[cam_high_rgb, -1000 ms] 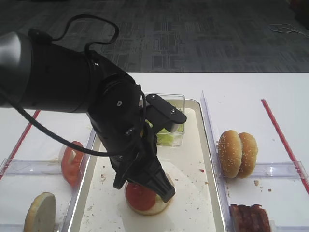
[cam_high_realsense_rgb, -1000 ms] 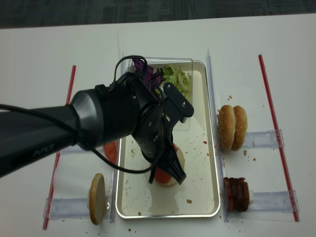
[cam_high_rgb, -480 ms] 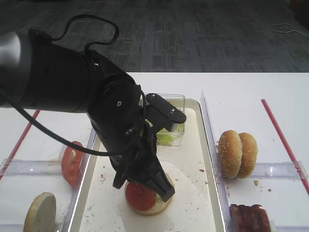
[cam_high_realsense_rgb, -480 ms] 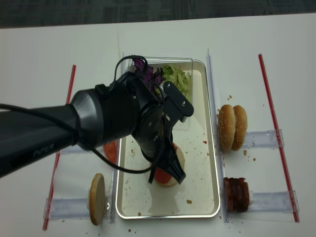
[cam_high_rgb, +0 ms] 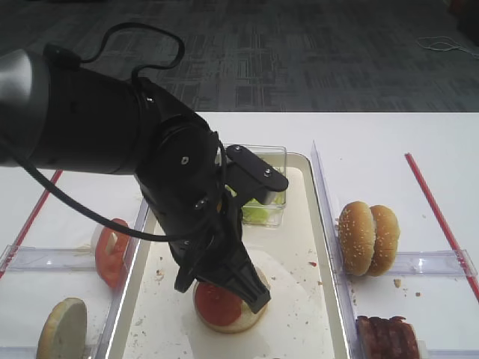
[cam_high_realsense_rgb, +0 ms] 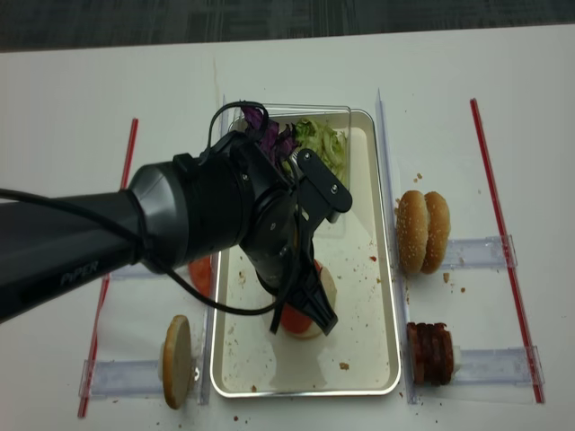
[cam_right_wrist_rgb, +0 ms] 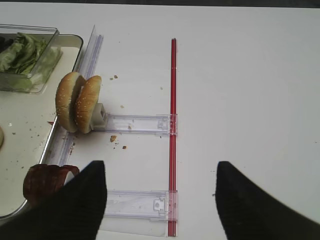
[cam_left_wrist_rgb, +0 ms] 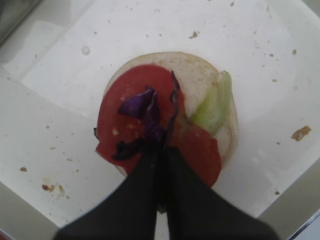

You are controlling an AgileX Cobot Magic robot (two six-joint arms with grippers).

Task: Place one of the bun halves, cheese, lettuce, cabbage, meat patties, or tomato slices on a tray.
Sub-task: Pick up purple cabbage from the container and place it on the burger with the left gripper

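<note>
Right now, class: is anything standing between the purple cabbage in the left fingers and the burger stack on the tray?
Nothing visible does. The left gripper holds the cabbage shut, still above the tomato slice atop the bun half.

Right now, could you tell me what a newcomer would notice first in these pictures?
The bulky black left arm fills the view's left, its shut left hand pinching purple cabbage above a tomato slice atop a bun half in the tray. Two sesame buns stand right of it.
</note>
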